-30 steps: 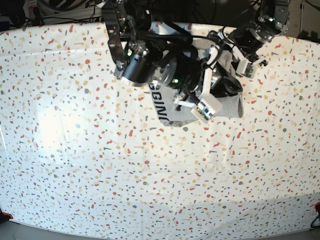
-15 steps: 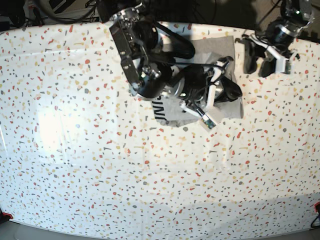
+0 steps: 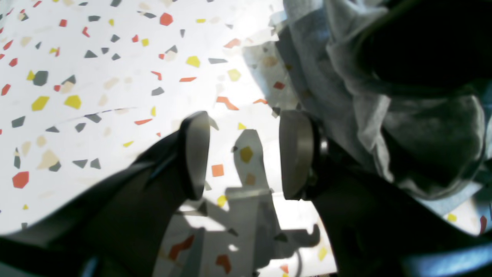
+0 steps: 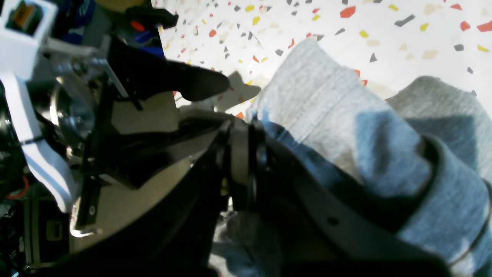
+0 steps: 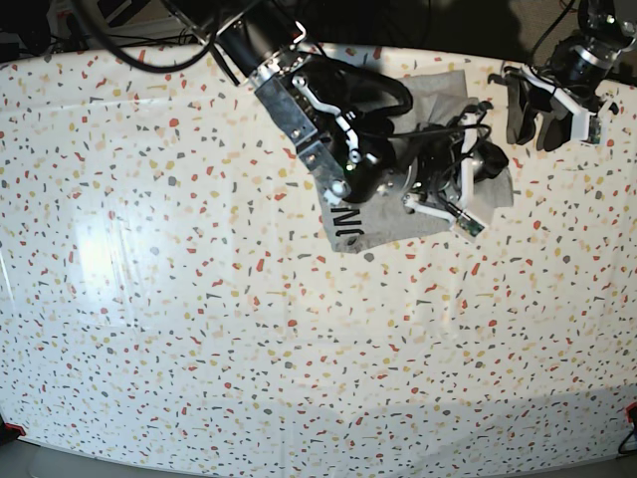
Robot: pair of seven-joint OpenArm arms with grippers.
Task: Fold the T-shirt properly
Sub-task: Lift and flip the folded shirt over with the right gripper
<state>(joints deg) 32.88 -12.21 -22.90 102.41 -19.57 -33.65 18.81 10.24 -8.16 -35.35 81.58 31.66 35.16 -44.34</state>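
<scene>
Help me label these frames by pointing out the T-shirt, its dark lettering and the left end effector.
T-shirt (image 4: 323,96): right wrist view, raised fold
dark lettering (image 5: 346,221): base view, lower letters
left end effector (image 3: 244,156): left wrist view, between fingertips

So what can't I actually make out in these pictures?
- Most of the lettering on the shirt: in the base view, the right arm covers it.
- The right gripper's fingertips: blurred and dark against cloth in the right wrist view.
- The left arm's upper part: cut off by the base view's top edge.
</scene>
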